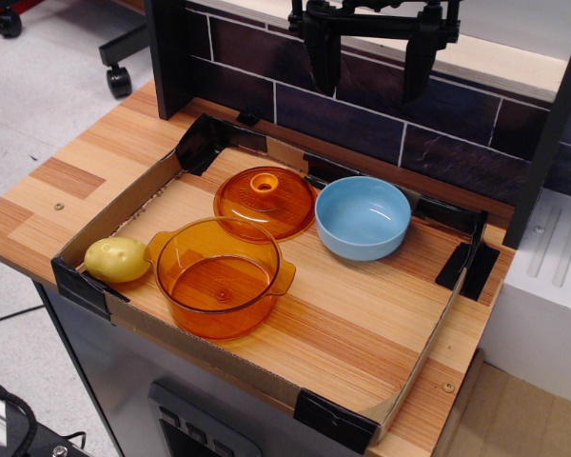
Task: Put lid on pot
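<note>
The lid (pixel 265 201) lies just behind the uncovered pot (pixel 221 276); the pincer (pixel 372 67) hangs spread, high above.

A wooden worktop (pixel 362 324) with a plank pattern is carrying everything, fenced by a low cardboard border (pixel 124 205) with black tape at the corners. The amber pot (pixel 221 276) is sitting open on it near the front edge, with a yellow lemon-like piece (pixel 117 259) lying just beside its left handle. The amber lid (pixel 265 202) is resting knob up directly behind the pot, its front edge looking overlapped by the pot's rim. A light-blue bowl (pixel 363 217) is standing upright just right of the lid.
</note>
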Available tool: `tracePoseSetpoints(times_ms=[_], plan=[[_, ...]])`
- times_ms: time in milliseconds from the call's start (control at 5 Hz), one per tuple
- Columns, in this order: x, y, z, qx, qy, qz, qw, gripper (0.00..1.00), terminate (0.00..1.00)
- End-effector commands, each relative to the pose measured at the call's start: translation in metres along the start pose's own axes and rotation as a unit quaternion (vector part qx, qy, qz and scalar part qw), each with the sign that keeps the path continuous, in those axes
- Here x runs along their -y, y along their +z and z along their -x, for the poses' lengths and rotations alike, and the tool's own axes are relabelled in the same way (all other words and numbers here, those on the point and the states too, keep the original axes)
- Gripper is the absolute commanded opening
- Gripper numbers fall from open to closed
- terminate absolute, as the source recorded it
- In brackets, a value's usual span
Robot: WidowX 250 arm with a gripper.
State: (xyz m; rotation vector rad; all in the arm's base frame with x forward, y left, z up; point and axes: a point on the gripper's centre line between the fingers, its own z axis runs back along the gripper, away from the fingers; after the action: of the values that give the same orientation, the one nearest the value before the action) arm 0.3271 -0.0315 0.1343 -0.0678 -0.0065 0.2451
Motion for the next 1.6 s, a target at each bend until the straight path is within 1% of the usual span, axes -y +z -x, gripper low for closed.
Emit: tracePoseSetpoints(times_ms=[0,200,400,600,800,1000,1200,1400], plan=[[0.000,0.000,0.000,0.000,0.000,0.000,1.0000,1.00,0.00],[-0.016,-0.002,-0.001,0.000,-0.006,-0.009,0.9999,1.00,0.00],[-0.041,-0.009,0.000,0.001,-0.013,-0.012,0.9998,1.00,0.00],[-0.061,-0.020,-0.003,-0.001,-0.013,-0.016,0.9998,1.00,0.00],[-0.077,-0.035,-0.007,0.009,-0.014,-0.016,0.9997,1.00,0.00],[-0.086,-0.050,-0.011,0.022,-0.008,-0.012,0.9997,1.00,0.00],[-0.089,-0.066,-0.016,0.022,-0.001,-0.013,0.9997,1.00,0.00],[-0.085,-0.074,-0.018,0.023,-0.003,-0.001,0.9997,1.00,0.00]])
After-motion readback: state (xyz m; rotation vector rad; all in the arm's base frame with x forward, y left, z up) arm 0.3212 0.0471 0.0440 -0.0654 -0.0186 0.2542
